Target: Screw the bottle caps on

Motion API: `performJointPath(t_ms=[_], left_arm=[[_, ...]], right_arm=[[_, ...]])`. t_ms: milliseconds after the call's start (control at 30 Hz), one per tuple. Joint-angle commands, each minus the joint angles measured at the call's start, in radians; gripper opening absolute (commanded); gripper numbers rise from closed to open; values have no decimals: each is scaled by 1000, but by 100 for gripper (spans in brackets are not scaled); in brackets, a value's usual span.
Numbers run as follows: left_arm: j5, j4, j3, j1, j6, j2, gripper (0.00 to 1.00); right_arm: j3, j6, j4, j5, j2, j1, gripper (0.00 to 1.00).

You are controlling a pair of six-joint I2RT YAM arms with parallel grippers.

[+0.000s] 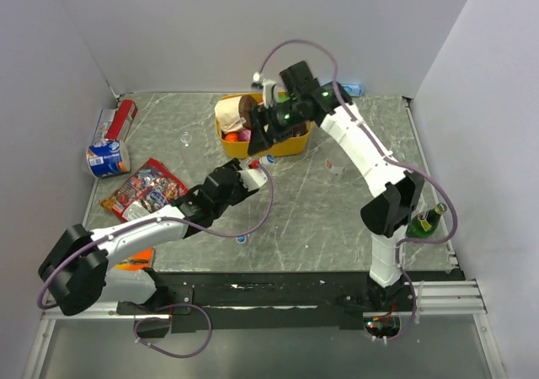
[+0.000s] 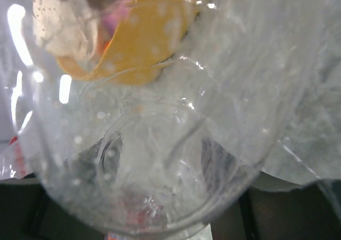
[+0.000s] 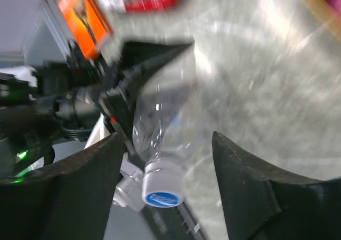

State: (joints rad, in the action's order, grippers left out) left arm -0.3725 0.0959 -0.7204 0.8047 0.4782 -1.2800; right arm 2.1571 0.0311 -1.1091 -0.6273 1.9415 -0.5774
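Presently, the left gripper [image 3: 123, 93] is clamped on the body of a clear bottle [image 3: 160, 120], held just in front of the yellow tub [image 1: 296, 146]. A blue cap [image 3: 162, 191] sits on the bottle's neck, between the fingers of the right gripper [image 3: 168, 141], which stand apart and clear of it. To tighten well, centre both fingers on the cap, close squarely, and turn about the neck's axis while the left grip holds firm.
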Motion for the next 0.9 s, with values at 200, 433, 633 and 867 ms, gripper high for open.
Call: performJointPath(t_ms=[200, 433, 633, 867], left_arm=[[851, -433, -54, -85, 225, 183, 1], [1020, -625, -172, -127, 364, 68, 1], [1031, -590, -178, -130, 378, 64, 1], [1034, -573, -197, -130, 378, 53, 1]], right_arm=[[-227, -870, 29, -360, -375, 139, 76], [-578, -1430, 4, -138, -633, -70, 70], [-608, -1458, 26, -86, -621, -151, 67], [-577, -1490, 11, -101, -581, -191, 64]])
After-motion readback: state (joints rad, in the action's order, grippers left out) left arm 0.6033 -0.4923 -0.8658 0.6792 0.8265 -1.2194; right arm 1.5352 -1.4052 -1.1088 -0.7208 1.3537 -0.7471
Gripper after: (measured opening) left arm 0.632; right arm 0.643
